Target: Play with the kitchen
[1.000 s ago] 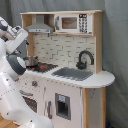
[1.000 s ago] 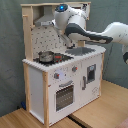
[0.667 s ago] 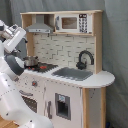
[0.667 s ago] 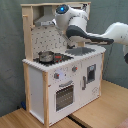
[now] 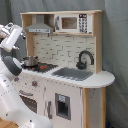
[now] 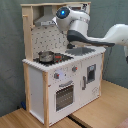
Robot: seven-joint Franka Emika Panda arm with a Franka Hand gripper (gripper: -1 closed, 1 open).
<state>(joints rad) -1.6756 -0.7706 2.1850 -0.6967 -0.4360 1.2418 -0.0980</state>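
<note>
Nearest the second exterior view is the front of the kitchen (image 6: 50,75), which stands on a wooden floor (image 6: 102,112) before a grey curtain. Its windowed oven door (image 6: 63,95) and the knobs (image 6: 57,76) above it face the second exterior view's lower right. In the first exterior view the same front faces the lower left. The unit is tall and upright, and its table top runs lengthwise from the stove end to the rounded sink end. On that top a small metal pot (image 6: 46,56) sits on the red-ringed stovetop (image 5: 47,66), with the sink (image 5: 72,73) beside it and the black faucet (image 5: 85,59) at the sink's far edge. Behind and above are the grey hood (image 5: 40,27) and the microwave (image 5: 72,22). The arm (image 6: 100,36) reaches in from the second exterior view's right, passing over the sink end. It carries the hand (image 5: 11,34) high at the stove end, about level with the hood and well above the pot. The hand is open, and nothing visible hangs from it. Judging from this, the stovetop and pot lie below and off to the side of the hand and are the closest parts to reach. A move down and to that side would meet them before anything at the sink end.
</note>
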